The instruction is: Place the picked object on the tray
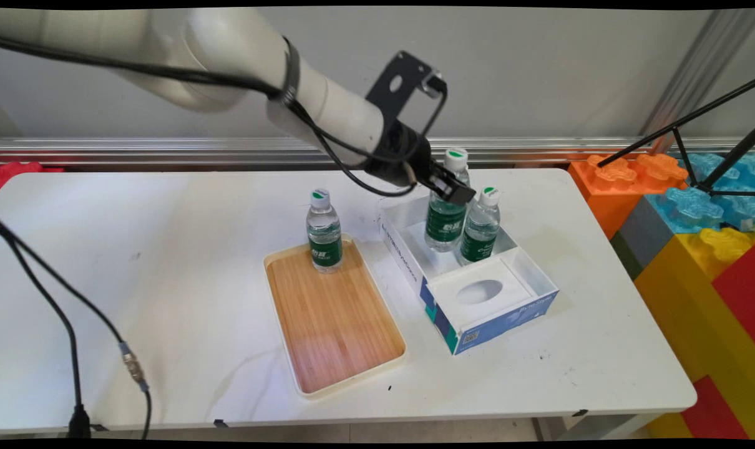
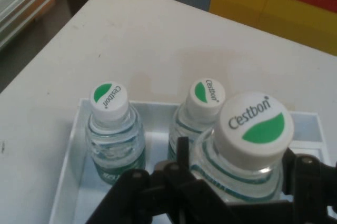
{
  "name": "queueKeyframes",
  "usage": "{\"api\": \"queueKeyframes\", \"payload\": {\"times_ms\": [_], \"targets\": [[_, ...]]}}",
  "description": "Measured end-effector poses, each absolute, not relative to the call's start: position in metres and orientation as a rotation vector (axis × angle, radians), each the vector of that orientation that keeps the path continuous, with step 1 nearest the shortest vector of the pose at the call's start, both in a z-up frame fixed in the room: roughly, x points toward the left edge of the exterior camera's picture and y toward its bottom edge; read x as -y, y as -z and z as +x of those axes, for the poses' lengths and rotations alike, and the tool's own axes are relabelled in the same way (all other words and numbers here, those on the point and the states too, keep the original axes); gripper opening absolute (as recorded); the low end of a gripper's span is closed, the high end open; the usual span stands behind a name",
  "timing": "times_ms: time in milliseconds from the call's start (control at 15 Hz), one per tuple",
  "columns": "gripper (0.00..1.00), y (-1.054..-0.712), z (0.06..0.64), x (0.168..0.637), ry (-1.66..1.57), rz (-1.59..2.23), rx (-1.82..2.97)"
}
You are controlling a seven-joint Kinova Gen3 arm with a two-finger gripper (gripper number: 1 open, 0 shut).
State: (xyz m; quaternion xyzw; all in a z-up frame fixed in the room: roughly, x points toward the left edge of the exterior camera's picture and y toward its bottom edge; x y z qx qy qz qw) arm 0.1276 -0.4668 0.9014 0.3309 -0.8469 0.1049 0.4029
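Black pincer (image 2: 234, 182) clamps a water bottle (image 2: 247, 145) neck above the white box (image 1: 477, 293).

Robotics lab: white table (image 1: 165, 249) against bare wall, aluminium rail (image 1: 165, 149), black tripod legs (image 1: 696, 125), oversized coloured foam blocks (image 1: 696, 249), trailing cables (image 1: 72, 349).

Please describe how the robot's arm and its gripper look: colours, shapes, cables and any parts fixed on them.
The arm is white, built of thick rounded links. Black cables run along it. At the wrist sits a flat black bracket with a round hole. The black two-finger gripper has a jointed linkage.
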Motion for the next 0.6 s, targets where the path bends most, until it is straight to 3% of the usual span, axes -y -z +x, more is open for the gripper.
{"api": "queueKeyframes", "payload": {"times_ms": [600], "targets": [[0.0, -0.943, 0.161, 0.446, -0.201, 0.809, 2.159]]}}
